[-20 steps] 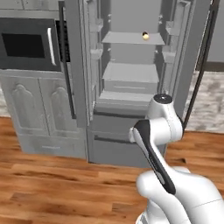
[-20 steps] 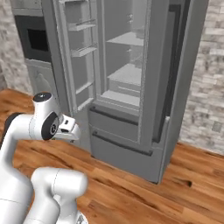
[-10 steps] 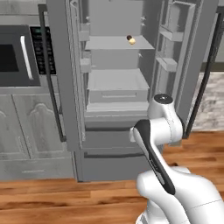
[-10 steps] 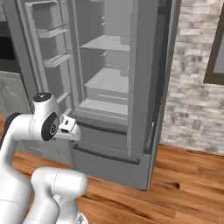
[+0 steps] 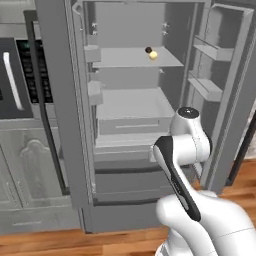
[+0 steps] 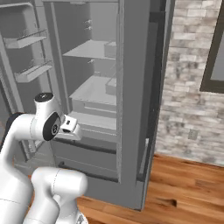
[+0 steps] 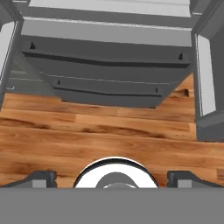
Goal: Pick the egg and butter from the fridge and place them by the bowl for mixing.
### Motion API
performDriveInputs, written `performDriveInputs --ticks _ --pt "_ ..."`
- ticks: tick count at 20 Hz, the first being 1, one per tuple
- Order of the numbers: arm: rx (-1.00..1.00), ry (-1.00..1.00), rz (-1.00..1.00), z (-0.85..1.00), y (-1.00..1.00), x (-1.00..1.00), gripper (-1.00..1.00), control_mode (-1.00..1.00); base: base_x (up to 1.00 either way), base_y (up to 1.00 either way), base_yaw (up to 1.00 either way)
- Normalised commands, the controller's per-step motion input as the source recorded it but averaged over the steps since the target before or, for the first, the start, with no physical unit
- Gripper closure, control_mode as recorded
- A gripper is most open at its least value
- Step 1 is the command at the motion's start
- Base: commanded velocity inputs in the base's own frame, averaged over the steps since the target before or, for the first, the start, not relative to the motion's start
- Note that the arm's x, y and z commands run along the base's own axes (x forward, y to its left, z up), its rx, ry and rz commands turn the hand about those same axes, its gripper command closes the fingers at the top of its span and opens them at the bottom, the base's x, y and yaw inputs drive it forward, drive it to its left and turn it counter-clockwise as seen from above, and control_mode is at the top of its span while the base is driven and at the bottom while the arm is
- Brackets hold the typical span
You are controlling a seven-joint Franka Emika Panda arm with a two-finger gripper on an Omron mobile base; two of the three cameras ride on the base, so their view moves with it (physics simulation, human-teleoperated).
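Note:
The fridge [image 5: 131, 104] stands open in front of me, both doors swung wide. The egg [image 5: 153, 55], a small yellow ball, rests on the upper shelf at its right, beside a smaller dark ball [image 5: 148, 50]. The butter and the bowl are out of view. My gripper [image 7: 113, 179] is open with nothing between its fingers. It hangs low in front of the fridge and points down at the wooden floor [image 7: 87, 140] before the two bottom drawers [image 7: 105, 57]. My folded arm [image 5: 182, 150] stands well below the egg's shelf. The hand [image 6: 70, 127] sits by the lower shelves.
The left door [image 5: 57, 100] and right door [image 5: 227, 100] flank the opening, the right one carrying racks [image 5: 207, 50]. A grey cabinet with a black oven [image 5: 12, 80] stands to the left. A brick wall [image 6: 188, 87] lies to the right of the fridge [image 6: 92, 92].
The whole picture has shifted and the fridge has grown larger: the base has driven closer to it. The arm's pose and the open gripper look unchanged.

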Motion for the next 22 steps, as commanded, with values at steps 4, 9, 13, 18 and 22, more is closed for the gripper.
performDriveInputs --ticks 4,9,13,18,22 --pt "0.00 0.00 0.00 0.00 0.00 0.00 -1.00 1.00 0.66 0.23 -0.20" --pt "0.00 0.00 0.00 0.00 0.00 0.00 -1.00 1.00 0.60 0.35 -0.19" --pt "0.00 0.00 0.00 0.00 0.00 0.00 -1.00 1.00 0.63 0.23 -0.09" --pt "0.00 0.00 0.00 0.00 0.00 0.00 -1.00 1.00 0.66 0.12 -0.06" --pt "0.00 0.00 0.00 0.00 0.00 0.00 -1.00 1.00 0.45 0.19 0.00"
